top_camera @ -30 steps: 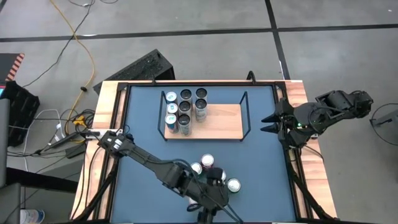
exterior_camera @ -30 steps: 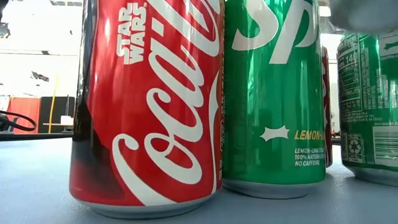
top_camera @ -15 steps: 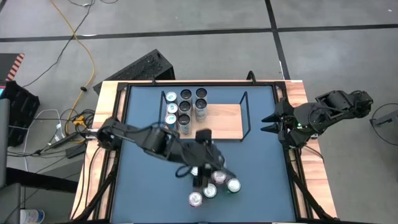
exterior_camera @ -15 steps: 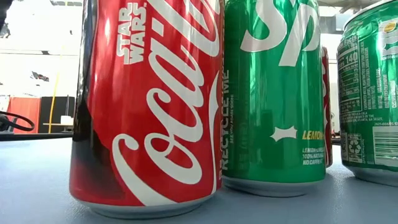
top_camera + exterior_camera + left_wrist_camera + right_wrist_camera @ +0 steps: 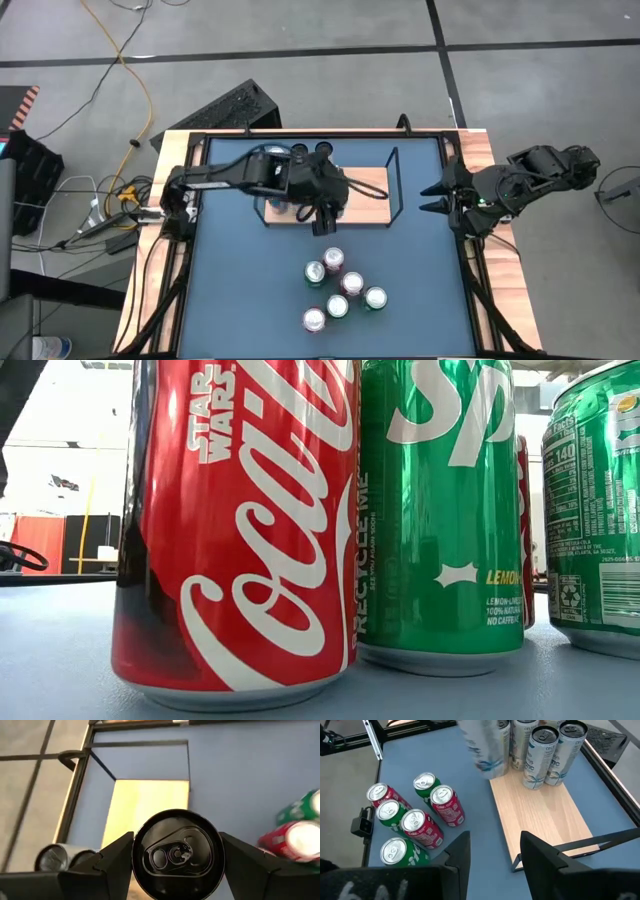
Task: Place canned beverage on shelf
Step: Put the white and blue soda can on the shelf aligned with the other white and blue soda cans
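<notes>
Can (image 5: pixel 177 854) sits clamped between left hand (image 5: pixel 177 870) fingers over shelf (image 5: pixel 145 805).

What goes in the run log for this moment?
left gripper: shut on black-topped can, over shelf | right gripper: open, idle at table edge | six cans left on table
</notes>
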Robot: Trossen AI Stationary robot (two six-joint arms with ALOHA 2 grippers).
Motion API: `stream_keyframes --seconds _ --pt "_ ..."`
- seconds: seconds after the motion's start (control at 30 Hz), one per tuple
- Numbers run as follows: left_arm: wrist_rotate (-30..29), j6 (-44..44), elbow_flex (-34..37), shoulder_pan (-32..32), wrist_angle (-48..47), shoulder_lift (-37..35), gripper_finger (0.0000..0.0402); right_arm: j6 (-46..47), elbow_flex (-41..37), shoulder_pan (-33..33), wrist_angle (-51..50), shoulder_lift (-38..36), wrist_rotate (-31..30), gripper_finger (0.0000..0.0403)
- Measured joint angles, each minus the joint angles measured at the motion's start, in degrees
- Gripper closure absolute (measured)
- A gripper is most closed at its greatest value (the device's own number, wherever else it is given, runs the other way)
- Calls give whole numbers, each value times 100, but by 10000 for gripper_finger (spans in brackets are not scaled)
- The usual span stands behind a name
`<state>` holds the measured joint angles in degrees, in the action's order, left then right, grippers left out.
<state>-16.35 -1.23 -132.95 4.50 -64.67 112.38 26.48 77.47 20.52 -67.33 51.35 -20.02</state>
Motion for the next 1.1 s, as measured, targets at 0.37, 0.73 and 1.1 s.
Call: stream_keyframes --seconds 0.37,0.73,1.1 --pt "1120 1131 66 -209 -23 21 165 2 0 -3 0 -2 -449 249" --pt "1783 1454 66 -819 -10 -12 165 129 0 -3 18 0 -833 249" --pt "1618 1562 173 -582 546 -22 165 216 0 -3 15 0 -1157 249"
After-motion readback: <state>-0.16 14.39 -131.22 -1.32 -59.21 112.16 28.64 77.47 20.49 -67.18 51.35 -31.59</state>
